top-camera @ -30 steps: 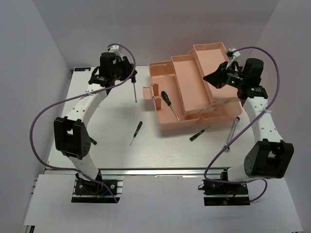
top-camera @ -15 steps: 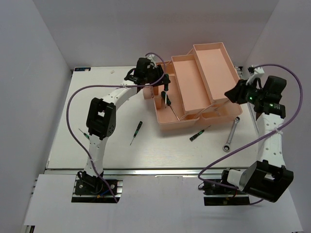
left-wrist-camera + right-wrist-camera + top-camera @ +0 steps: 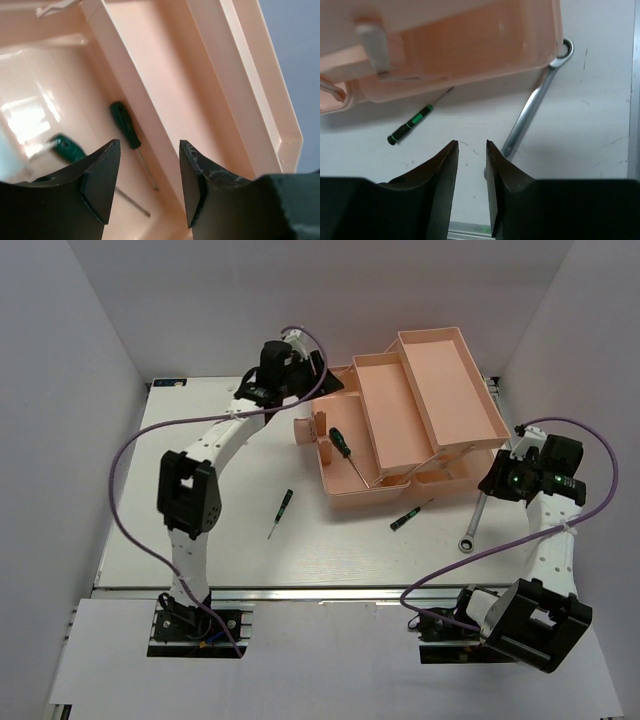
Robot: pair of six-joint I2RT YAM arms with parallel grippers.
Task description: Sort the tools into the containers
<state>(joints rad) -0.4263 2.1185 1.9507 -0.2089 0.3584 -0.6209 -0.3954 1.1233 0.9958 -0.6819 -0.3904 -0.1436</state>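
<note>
The salmon-pink toolbox (image 3: 455, 380) stands open with its trays fanned out. My left gripper (image 3: 322, 385) hovers open and empty over its back left corner. In the left wrist view the left gripper (image 3: 150, 145) looks down on a dark green screwdriver (image 3: 125, 131) and a second, blurred green handle (image 3: 65, 147) in the lower compartment (image 3: 30, 80). From above, one screwdriver (image 3: 345, 450) shows in that compartment. My right gripper (image 3: 490, 483) hangs right of the box, narrowly open and empty. The right gripper (image 3: 471, 145) sits near the far end of the silver wrench (image 3: 530, 112).
Two black-and-green screwdrivers lie on the table: one (image 3: 283, 510) left of the box, one (image 3: 410, 516) at its front edge, also seen as a screwdriver (image 3: 412, 127) in the right wrist view. The wrench (image 3: 474, 522) lies at the box's front right corner.
My left gripper carried a screwdriver from the table's left to over the toolbox, opened, and drew back empty. My right gripper moved from above the trays down beside the wrench.
</note>
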